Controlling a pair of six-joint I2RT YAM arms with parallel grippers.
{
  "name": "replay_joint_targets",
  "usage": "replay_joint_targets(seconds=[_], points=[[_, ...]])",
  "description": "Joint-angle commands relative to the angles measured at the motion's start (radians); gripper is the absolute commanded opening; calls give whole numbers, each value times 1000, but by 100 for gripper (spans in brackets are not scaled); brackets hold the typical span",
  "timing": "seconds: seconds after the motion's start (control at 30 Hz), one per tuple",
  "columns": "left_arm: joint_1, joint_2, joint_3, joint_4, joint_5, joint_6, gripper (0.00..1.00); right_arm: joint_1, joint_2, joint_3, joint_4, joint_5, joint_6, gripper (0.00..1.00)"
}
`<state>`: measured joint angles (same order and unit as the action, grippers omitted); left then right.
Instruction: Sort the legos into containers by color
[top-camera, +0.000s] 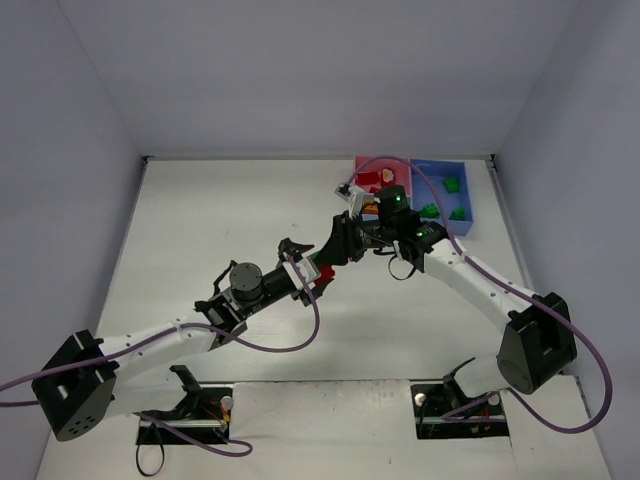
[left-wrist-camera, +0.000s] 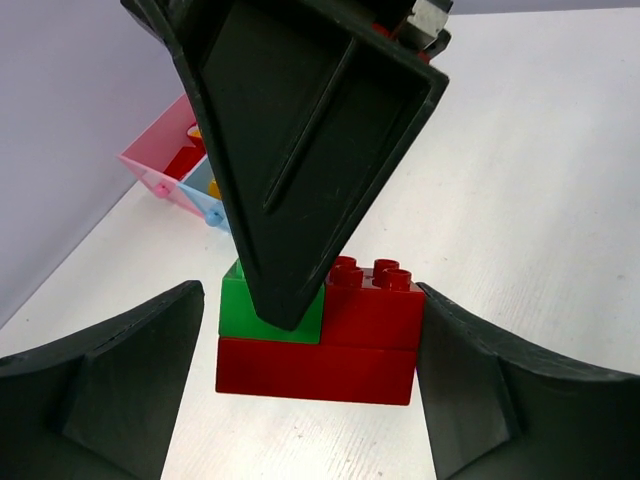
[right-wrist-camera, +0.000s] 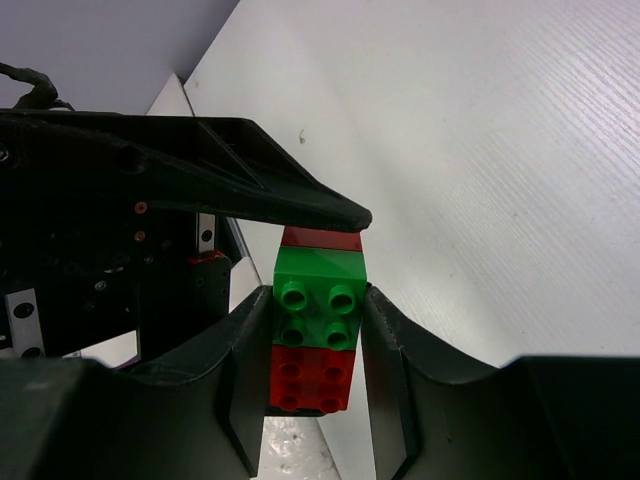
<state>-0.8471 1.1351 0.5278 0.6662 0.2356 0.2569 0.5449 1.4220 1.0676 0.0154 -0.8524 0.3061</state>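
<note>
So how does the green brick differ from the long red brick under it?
The green brick is short and square; the long red brick extends well past it. The green brick sits on top, between the right gripper's fingers; the long red brick lies underneath, between the left gripper's fingers. They are stuck together.

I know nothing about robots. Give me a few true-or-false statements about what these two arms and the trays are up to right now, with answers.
1. Only the right gripper grips the red-and-green clump. True.
2. The clump rests in the pink tray. False: it sits between the two grippers, apart from the trays.
3. Green bricks lie in the medium blue tray. True.
4. The pink tray holds only green bricks. False: red bricks show in it.
</note>
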Motion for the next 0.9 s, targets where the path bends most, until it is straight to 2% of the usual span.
replay_joint_targets(seconds=[0.0, 0.03, 0.07, 0.67, 0.77, 0.8, 0.87], points=[[22, -26, 23, 24, -7, -7, 76, 7, -3, 32, 52, -25, -18, 0], [23, -24, 27, 19, -10, -22, 83, 6, -3, 32, 52, -27, -19, 0], [25, -23, 32, 6, -22, -28, 84, 6, -3, 32, 52, -27, -21, 0], [29, 3, 66, -22, -27, -15, 82, 6, 6, 38, 52, -36, -22, 0], [34, 12, 64, -17, -10, -19, 69, 6, 8, 40, 52, -33, -25, 0], [36, 17, 64, -13, -6, -28, 55, 6, 8, 41, 52, -31, -27, 0], [45, 20, 61, -8, 16, -38, 45, 7, 8, 46, 52, -31, -28, 0]])
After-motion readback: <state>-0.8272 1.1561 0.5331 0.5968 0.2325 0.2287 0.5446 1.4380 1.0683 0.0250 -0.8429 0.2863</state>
